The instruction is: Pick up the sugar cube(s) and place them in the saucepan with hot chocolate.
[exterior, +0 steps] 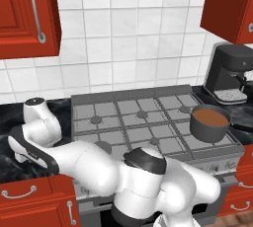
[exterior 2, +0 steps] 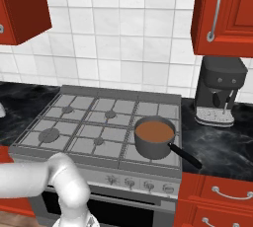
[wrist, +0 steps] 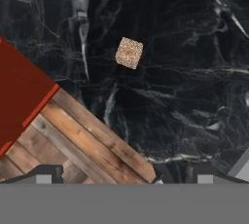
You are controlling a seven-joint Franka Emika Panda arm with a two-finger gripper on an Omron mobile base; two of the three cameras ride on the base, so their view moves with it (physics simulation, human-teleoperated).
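Hovering over the black marbled counter (wrist: 185, 47) to the left of the stove (exterior: 148, 117), with the fingers (wrist: 48, 173) spread wide and holding nothing; just the dark tips visible at the bottom of the hand view. Directly ahead in that view, one tan, speckled sugar cube (wrist: 129, 52) lying alone on the counter, well apart from the counter edge, beyond which wooden floor (wrist: 73, 145) and a red cabinet front (wrist: 19, 96) show. Far off to the right, on the stove's front right burner, the saucepan with hot chocolate (exterior: 210, 123), upright, brown liquid inside, dark handle pointing out toward the front right in the right base view. Black coffee machine (exterior 2: 217, 93) standing on the counter beyond the stove, out of the way. Step in hand, by the look of it: lining up on the cube for a pick. Best done by centring the cube between the fingertips first, turning the hand so the pads meet two flat opposite faces rather than corners, then lowering straight down until the tips nearly touch the counter before closing. So small a cube likely to skid or pop out if caught off-centre or pinched too high. No brand, label or readable writing anywhere; only faint, illegible marks on the panel along the top edge of both base views.
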